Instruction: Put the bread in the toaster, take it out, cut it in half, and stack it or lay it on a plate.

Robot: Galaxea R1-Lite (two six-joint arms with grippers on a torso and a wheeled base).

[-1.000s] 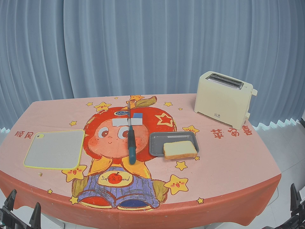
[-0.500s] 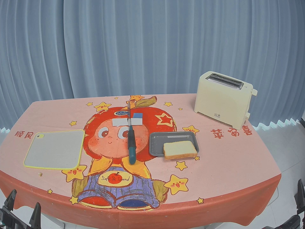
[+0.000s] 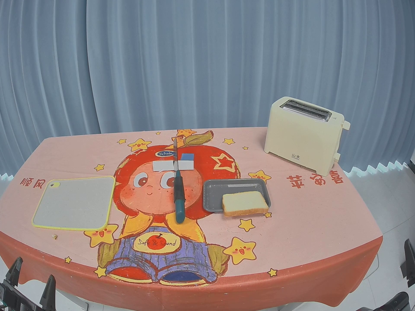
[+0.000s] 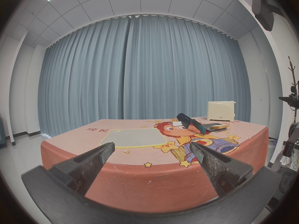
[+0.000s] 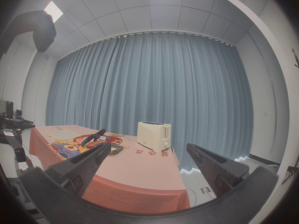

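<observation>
A slice of bread lies on the front right corner of a grey tray at the table's middle right. The cream toaster stands at the back right, slots up and empty. A teal-handled knife lies mid-table, its blade propped on a small white block. My left gripper hangs open below the table's front left edge, empty, as the left wrist view confirms. My right gripper is open and empty, off the table's front right corner, facing the toaster.
A grey cutting board with a yellow rim lies at the front left. The cloth-covered table has bare room in front of the tray and the toaster. A blue curtain hangs behind.
My right gripper has drifted to the right, toward the edge of the head view. The left gripper and the things on the table have not moved.
</observation>
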